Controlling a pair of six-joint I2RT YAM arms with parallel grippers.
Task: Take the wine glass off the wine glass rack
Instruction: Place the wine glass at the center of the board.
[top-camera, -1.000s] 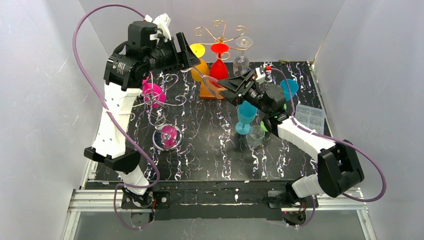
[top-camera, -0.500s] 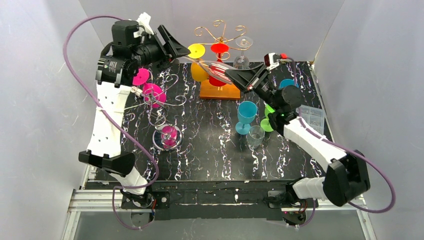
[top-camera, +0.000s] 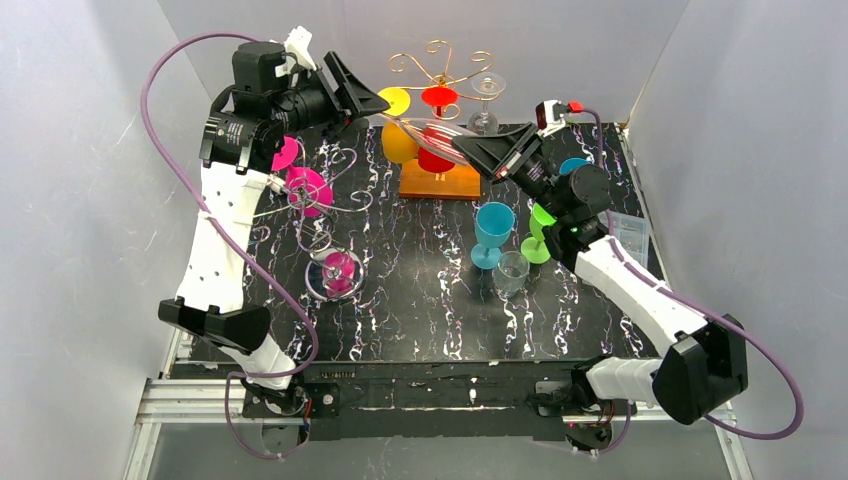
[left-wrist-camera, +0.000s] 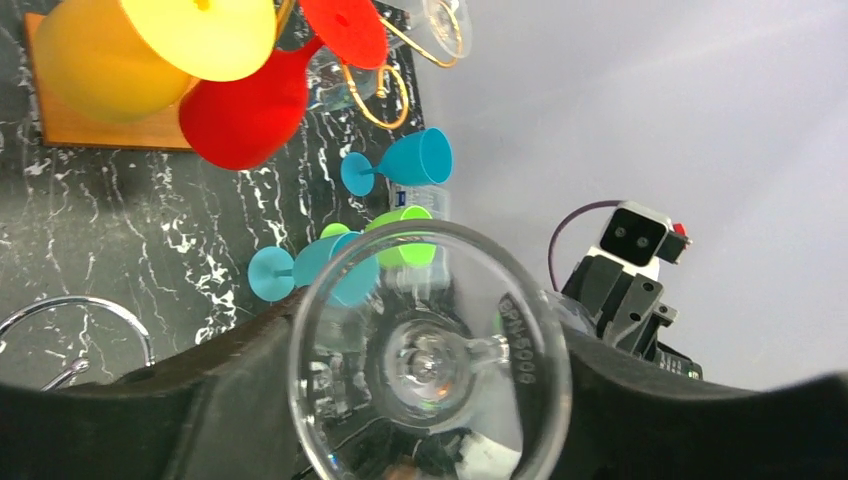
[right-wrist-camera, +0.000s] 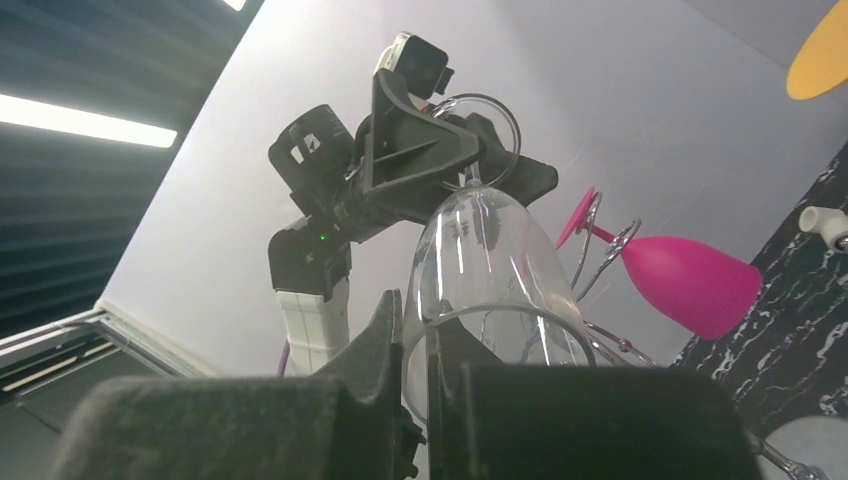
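Observation:
A clear wine glass hangs on its side in the air in front of the gold wire wine glass rack, free of its hooks. My left gripper is around the glass's round foot, one jaw at each edge. My right gripper is shut on the rim of the bowl, pinching the glass wall between its fingertips. Orange, red and clear glasses still hang on the rack.
The rack stands on a wooden base. A silver rack with pink glasses is at the left, with a pink glass below it. Turquoise and green glasses, a clear tumbler and a plastic box stand at the right.
My right gripper, open beside the rack a second ago, has risen and shut on the glass's rim. My left gripper moved a little up and left with the foot.

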